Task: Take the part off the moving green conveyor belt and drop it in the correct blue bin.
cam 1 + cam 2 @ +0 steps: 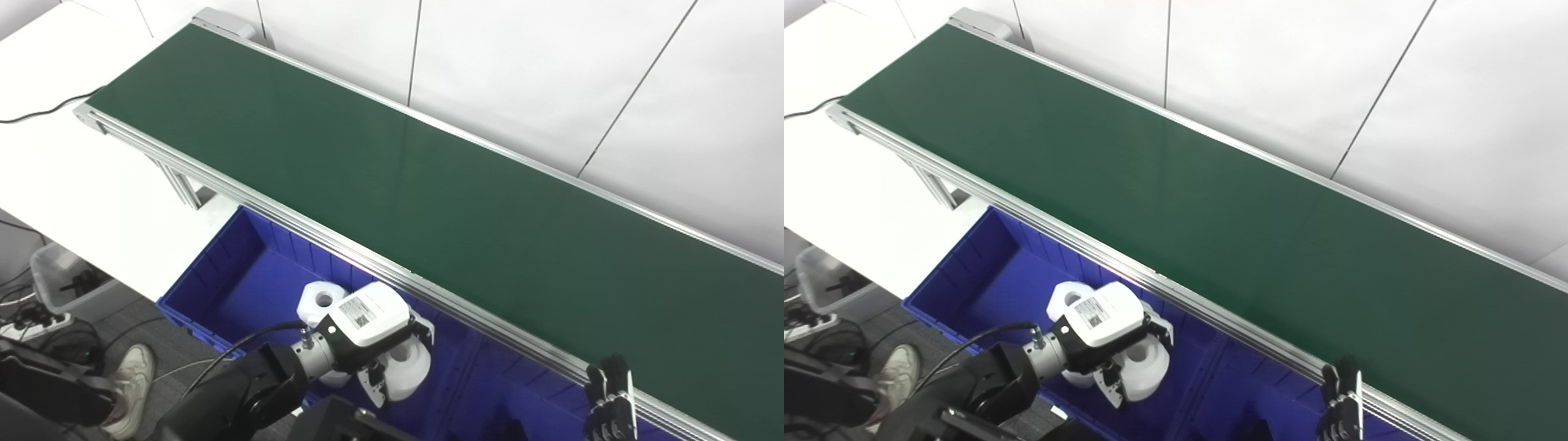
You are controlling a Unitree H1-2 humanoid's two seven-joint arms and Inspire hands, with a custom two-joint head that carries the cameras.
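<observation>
left hand (373, 334): palm down, fingers curled | right hand (609, 398): fingers upright

Green conveyor belt (441, 202) running diagonally, surface bare. Left hand (373, 334) over blue bin (245, 275), closed on white cylindrical part (407, 364); second white part (320, 302) just behind. Right hand (609, 398) against belt's near rail, fingers upright, gripper open.

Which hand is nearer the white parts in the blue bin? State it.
Left. The left hand hangs right over the white parts in the blue bin; the right hand sits far along the conveyor rail.
</observation>
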